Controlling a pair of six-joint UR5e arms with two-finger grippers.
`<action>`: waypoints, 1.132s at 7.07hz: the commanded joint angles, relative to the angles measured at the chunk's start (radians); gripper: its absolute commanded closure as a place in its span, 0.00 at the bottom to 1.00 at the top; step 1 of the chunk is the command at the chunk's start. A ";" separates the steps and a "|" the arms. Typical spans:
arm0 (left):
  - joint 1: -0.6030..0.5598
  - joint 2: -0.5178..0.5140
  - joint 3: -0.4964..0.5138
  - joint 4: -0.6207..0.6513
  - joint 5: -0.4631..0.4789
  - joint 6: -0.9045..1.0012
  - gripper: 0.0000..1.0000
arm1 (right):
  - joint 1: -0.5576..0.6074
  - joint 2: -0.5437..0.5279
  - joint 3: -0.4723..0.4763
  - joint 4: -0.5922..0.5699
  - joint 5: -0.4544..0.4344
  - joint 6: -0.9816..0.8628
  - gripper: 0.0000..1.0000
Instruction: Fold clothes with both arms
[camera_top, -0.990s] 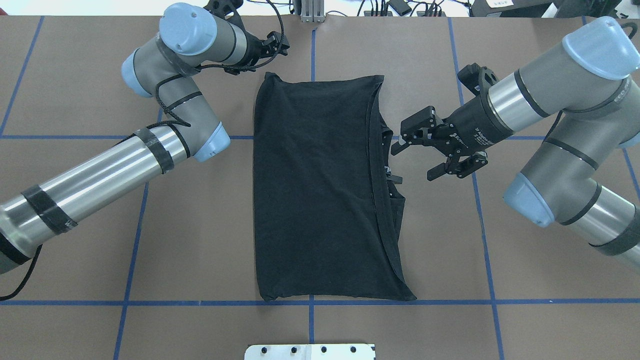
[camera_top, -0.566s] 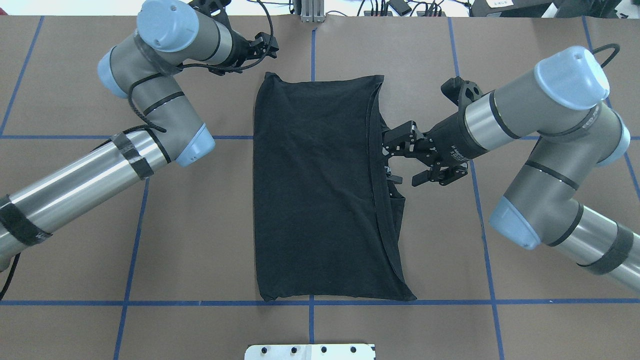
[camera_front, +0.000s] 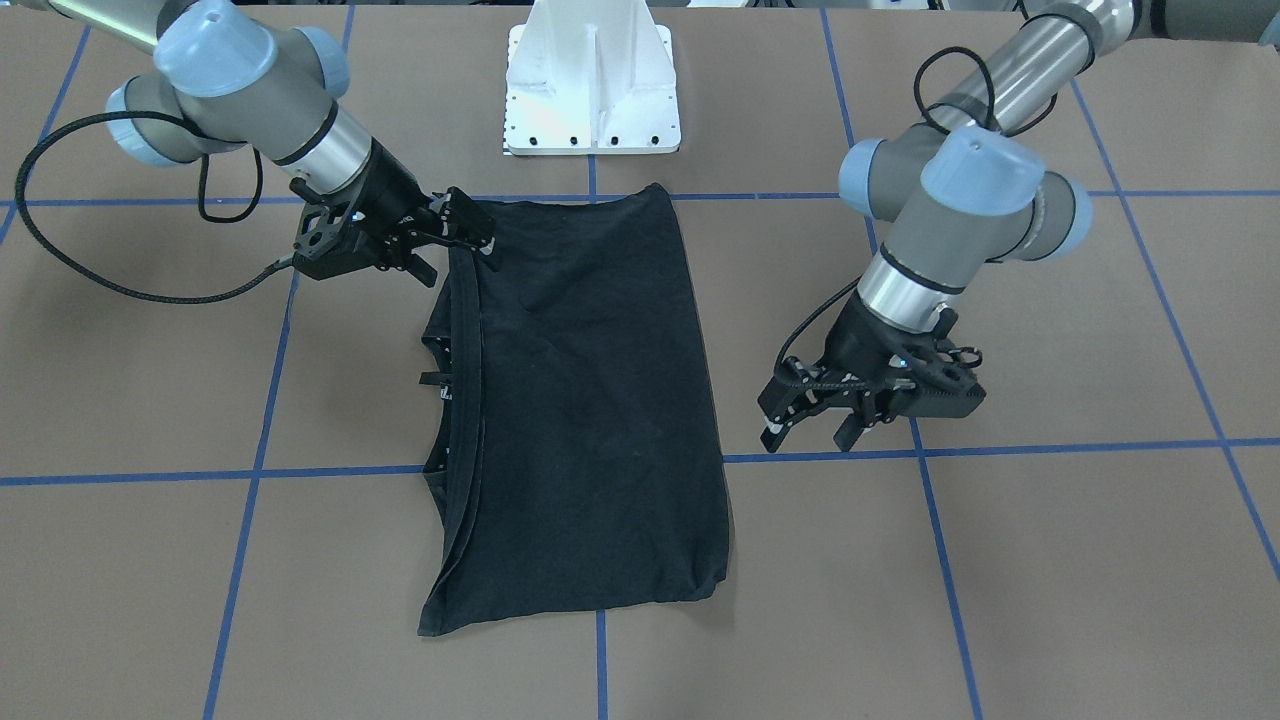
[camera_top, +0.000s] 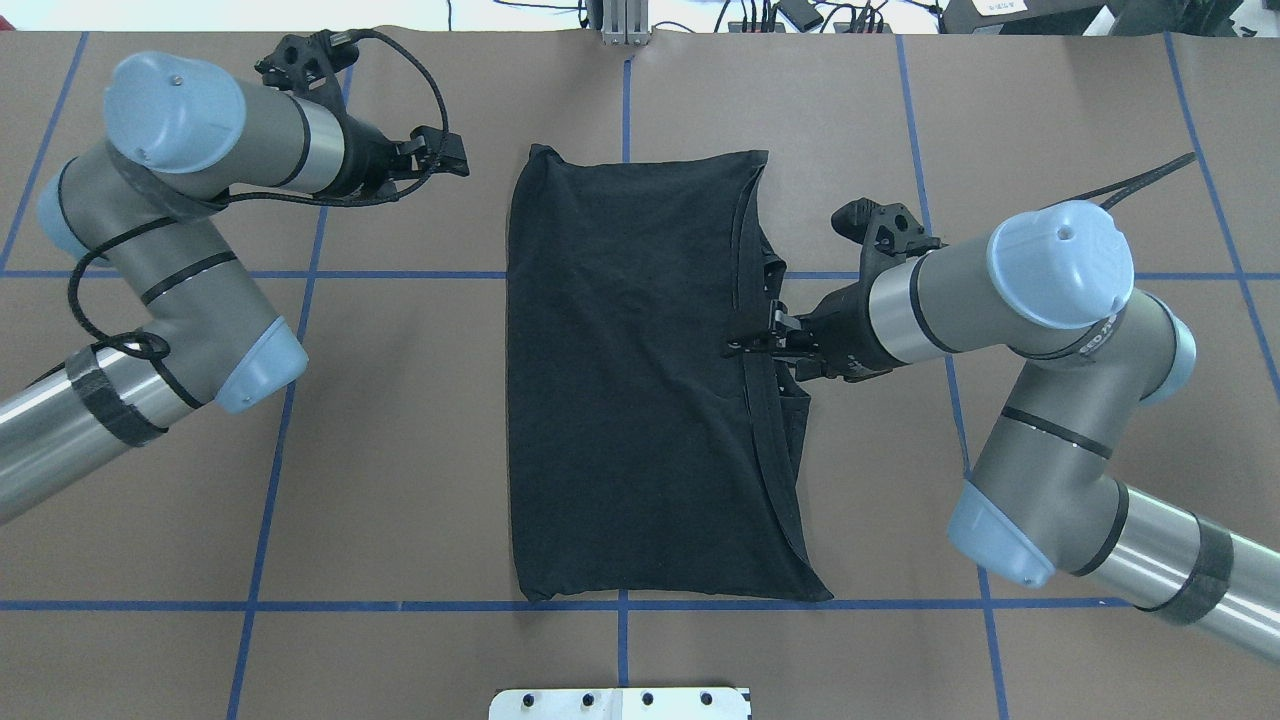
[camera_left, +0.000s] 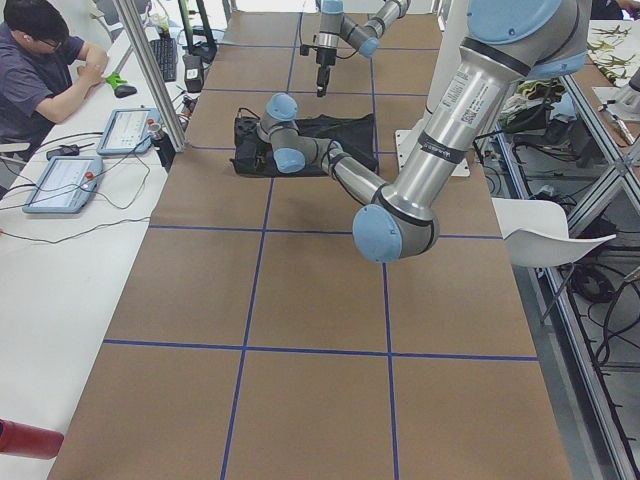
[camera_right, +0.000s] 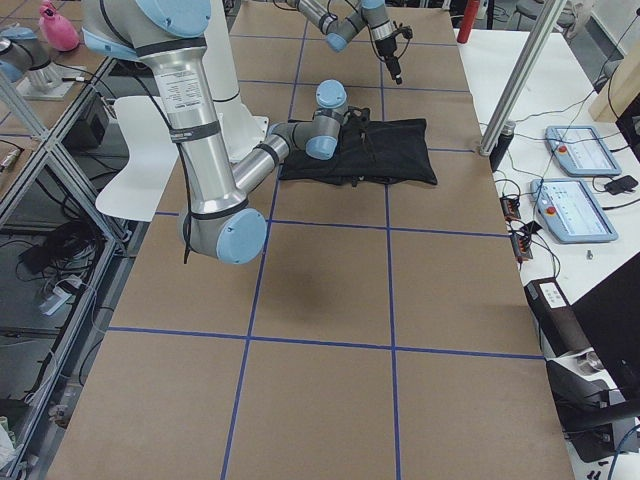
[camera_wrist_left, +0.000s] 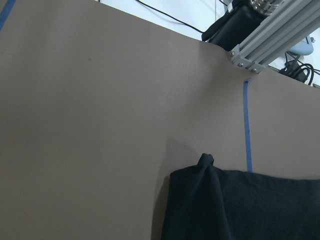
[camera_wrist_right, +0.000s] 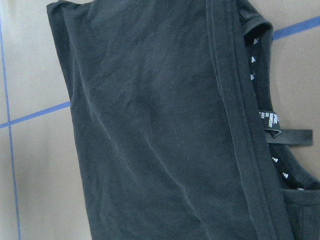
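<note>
Right gripper (camera_top: 755, 340): jaws apart, nothing held, poised at the collar edge of the black T-shirt (camera_top: 630, 380), folded lengthwise on the table (camera_top: 400, 450). Left gripper (camera_front: 805, 438): likewise spread and empty, near the far corner. Risks pinching one layer only, or dragging the stack askew if lifted one-sided.

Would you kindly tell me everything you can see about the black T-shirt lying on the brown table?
The black T-shirt looks like soft knit fabric, folded lengthwise into a tall rectangle, plain side up, lightly wrinkled. It lies flat on the brown table with blue tape lines. Along its robot-right edge the layered hems, the neckline tape and a black loop show. The right arm's black end effector hangs over that edge; contact cannot be confirmed.
</note>
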 joint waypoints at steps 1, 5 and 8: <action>0.002 0.097 -0.097 0.009 -0.007 0.001 0.00 | -0.134 0.004 0.135 -0.336 -0.215 -0.185 0.00; 0.000 0.142 -0.125 0.009 -0.022 0.001 0.00 | -0.305 0.027 0.154 -0.635 -0.399 -0.273 0.00; 0.003 0.146 -0.125 0.009 -0.022 -0.001 0.00 | -0.316 0.038 0.093 -0.643 -0.399 -0.311 0.00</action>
